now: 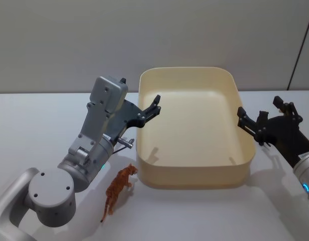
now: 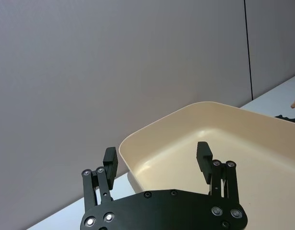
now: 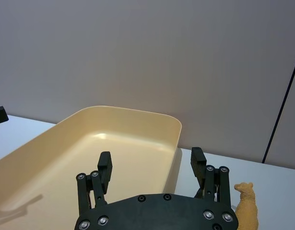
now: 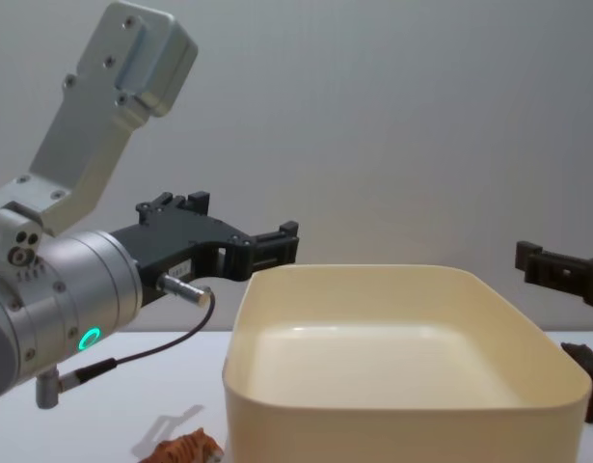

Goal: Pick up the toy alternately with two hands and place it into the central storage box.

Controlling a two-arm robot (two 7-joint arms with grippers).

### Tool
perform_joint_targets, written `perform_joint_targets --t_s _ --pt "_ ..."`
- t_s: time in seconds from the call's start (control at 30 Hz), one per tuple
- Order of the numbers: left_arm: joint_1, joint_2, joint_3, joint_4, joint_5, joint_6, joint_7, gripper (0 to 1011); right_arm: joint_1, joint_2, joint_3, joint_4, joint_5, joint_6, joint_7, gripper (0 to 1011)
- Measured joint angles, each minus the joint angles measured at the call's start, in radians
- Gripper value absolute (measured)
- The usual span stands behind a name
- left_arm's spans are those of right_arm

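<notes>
White table [image 1: 204, 221], grey wall behind. Left gripper [image 1: 157, 105] hovers at the left rim of the cream storage box [image 1: 194, 181], fingers spread wide, holding nothing. Orange tiger toy [image 1: 119, 188] stands on the table just beside the box's near-left corner. Right gripper [image 1: 240, 118] at the right rim, fingers wide, holding nothing. Tan toy animal [image 3: 246, 211] near it.

White table [image 1: 38, 113], cream-yellow storage box [image 1: 194, 178] at centre; orange tiger toy [image 1: 119, 188] near its front-left corner; tan animal toy [image 3: 246, 210] beside it
</notes>
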Motion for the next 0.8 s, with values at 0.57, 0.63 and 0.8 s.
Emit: perform_joint_targets --t_s 0.57,0.63,0.8 --pt "0.0 0.0 0.0 0.0 0.0 0.0 0.0 1001 -0.002 0.005 0.006 0.001 0.003 0.0 -0.001 1001" --pt "0.0 0.0 0.0 0.0 0.0 0.0 0.0 1001 -0.005 0.012 0.013 0.001 0.01 -0.001 -0.005 1001" --pt "0.0 0.0 0.0 0.0 0.0 0.0 0.0 1001 -0.017 0.037 0.037 0.002 0.034 -0.002 -0.018 1001"
